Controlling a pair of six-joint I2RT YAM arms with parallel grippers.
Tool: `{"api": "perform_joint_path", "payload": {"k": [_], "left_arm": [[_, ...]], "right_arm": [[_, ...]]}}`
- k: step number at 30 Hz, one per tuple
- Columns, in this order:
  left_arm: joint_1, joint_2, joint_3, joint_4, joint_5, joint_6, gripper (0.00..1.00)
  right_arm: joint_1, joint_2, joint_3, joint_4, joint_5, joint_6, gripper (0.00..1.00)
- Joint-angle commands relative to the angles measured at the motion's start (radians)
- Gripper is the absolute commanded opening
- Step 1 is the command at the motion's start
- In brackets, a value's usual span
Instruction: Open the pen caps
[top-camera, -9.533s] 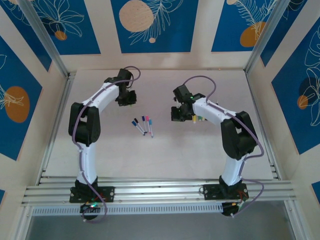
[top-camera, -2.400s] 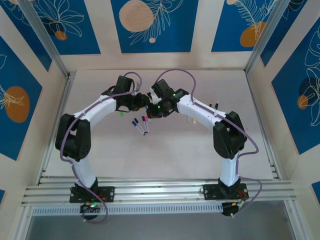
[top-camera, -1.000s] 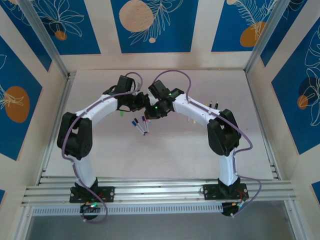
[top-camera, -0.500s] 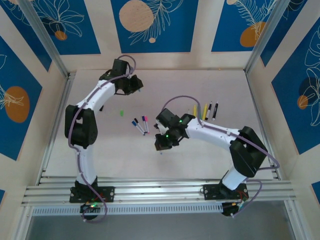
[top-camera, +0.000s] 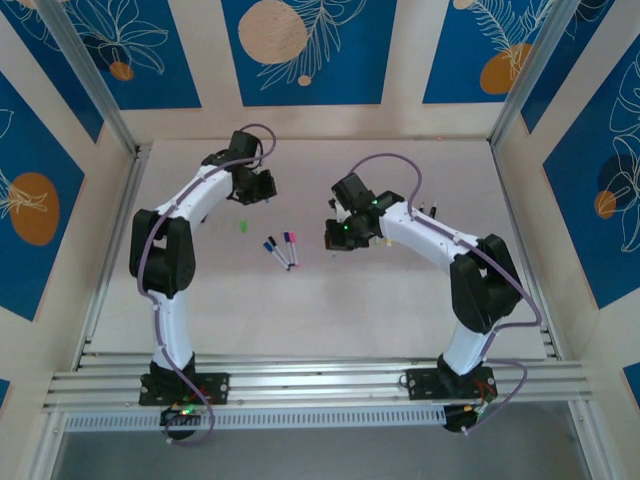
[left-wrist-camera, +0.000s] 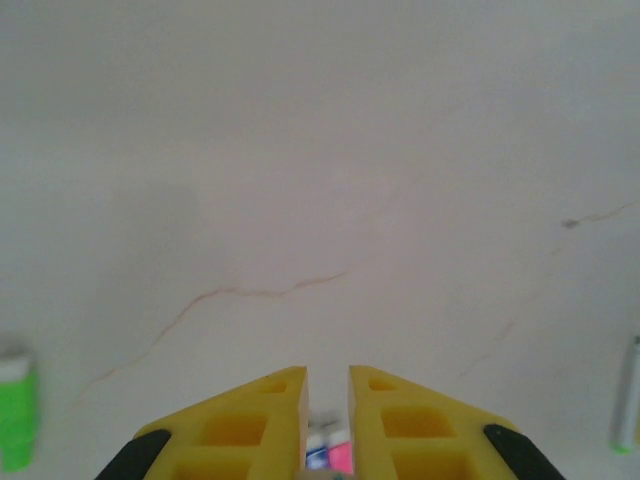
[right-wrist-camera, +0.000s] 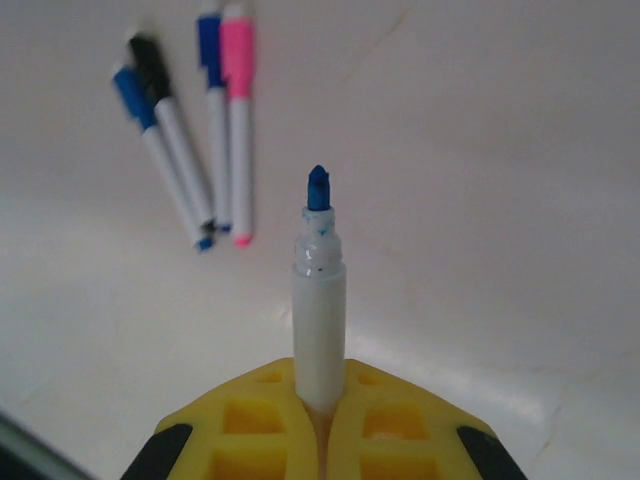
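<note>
Right fingers (right-wrist-camera: 250, 405) are clamping the uncapped blue pen (right-wrist-camera: 320, 320), bottom centre, tip up. Left fingers (left-wrist-camera: 250, 425) are sitting nearly closed, can't tell if they're holding anything. I'd be laying it flat on bare desk (right-wrist-camera: 480, 150), clear of the capped pens (right-wrist-camera: 238, 130) upper left.

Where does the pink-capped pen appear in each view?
Top external: pink-capped pen lies near the middle of the table.
Left wrist: a blurred pink bit between the fingers; cannot tell if it is this pen.
Right wrist: this pen upper left, beyond the uncapped blue pen.
Shared landmark: the blue-capped pen beside it.
</note>
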Motion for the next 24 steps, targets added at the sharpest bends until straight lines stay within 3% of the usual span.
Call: {"api": "perform_joint_path", "payload": {"k": [1,10,24], "left_arm": [[0.012,-0.031,-0.033,-0.074,-0.089,0.073,0.0],[0.014,0.034,-0.039,-0.131,-0.255,0.145,0.0],[0.015,0.132,-0.008,-0.135,-0.271,0.134,0.0]], "right_arm": [[-0.034,0.052,0.059,-0.024,0.066,-0.05,0.0],[-0.078,0.121,0.115,-0.051,0.137,-0.068,0.0],[-0.089,0.129,0.095,-0.05,0.162,-0.063,0.0]]}}
